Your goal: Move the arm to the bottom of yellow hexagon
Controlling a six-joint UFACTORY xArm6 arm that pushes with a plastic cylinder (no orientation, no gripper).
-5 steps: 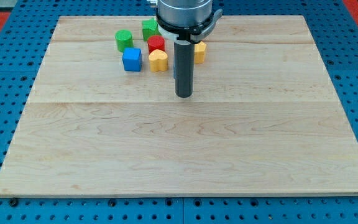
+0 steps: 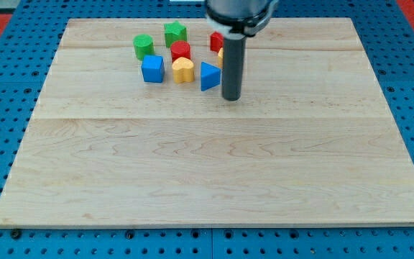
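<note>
Camera view: wooden board (image 2: 214, 173) on a blue pegboard table (image 2: 6, 86). All blocks sit in a cluster nr the board's top edge, a bit left of centre.

Green cylinder (image 2: 143, 47) is leftmost, w/ a blue cube (image 2: 152, 69) just below it. Green star-ish block (image 2: 175, 33) is closest to the top edge. Red cylinder (image 2: 181, 51) is below that, and a yellow heart (image 2: 183, 70) is touching or nearly touching the red cylinder's lower side. Blue triangle (image 2: 208, 75) lies just right of the heart.

The rod (image 2: 233, 65) stands right beside the triangle's right side and covers most of what's behind it. The yellow hexagon (image 2: 221, 57) shows only as a thin yellow sliver at the rod's left edge, above the triangle; shape can't be confirmed from that sliver. A red block (image 2: 215, 41) pokes out above it, also half hidden, shape unclear.

Arm: dark rod upright, grey body cut off by the view's top. No gripper, so nothing to open or close. My tip (image 2: 231, 98) is down at the board, just right of the blue triangle's lower corner and below the yellow hexagon. Can't tell if the rod touches the triangle.
</note>
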